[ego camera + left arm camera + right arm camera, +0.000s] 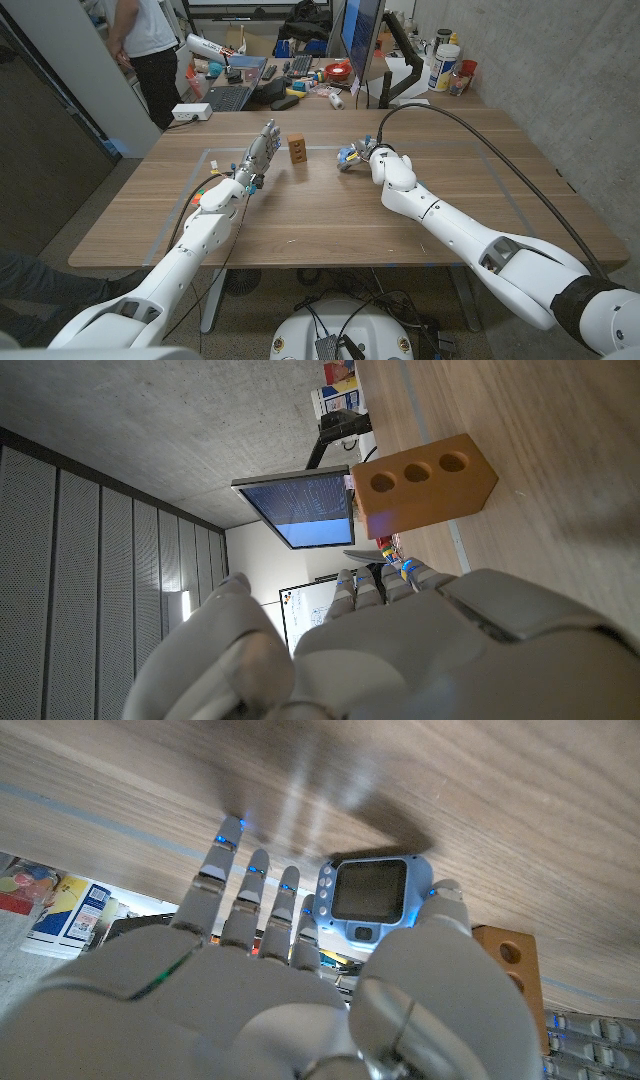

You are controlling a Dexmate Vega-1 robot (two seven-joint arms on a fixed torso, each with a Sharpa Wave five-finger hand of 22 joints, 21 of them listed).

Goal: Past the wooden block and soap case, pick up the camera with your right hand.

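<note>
I'm seeing the camera [372, 897] sitting on the table [330, 225], toward the far edge and a little right of its middle, right at the tips of my right hand [372, 159]. In the right wrist view it is a small blue body with a dark screen facing my hand; its long axis is running across the line of my fingers. In the head view the hand is covering most of it, leaving only a blue bit [347, 156].

Right hand fingers [236, 890] are reaching out straight and spread, with the thumb [440, 910] lying along the camera's side. The hand has closed partway on it, but I cannot tell whether anything is actually touching it.

The block [297, 150] is standing just left of the camera, near the far edge, with round holes showing in one face [418, 483]. My left hand [257, 158] is held edge-down well above the table beside the block, fingers straight and close together, holding nothing.

Behind the table a person [150, 45] is standing by a cluttered desk with a monitor [360, 40].
</note>
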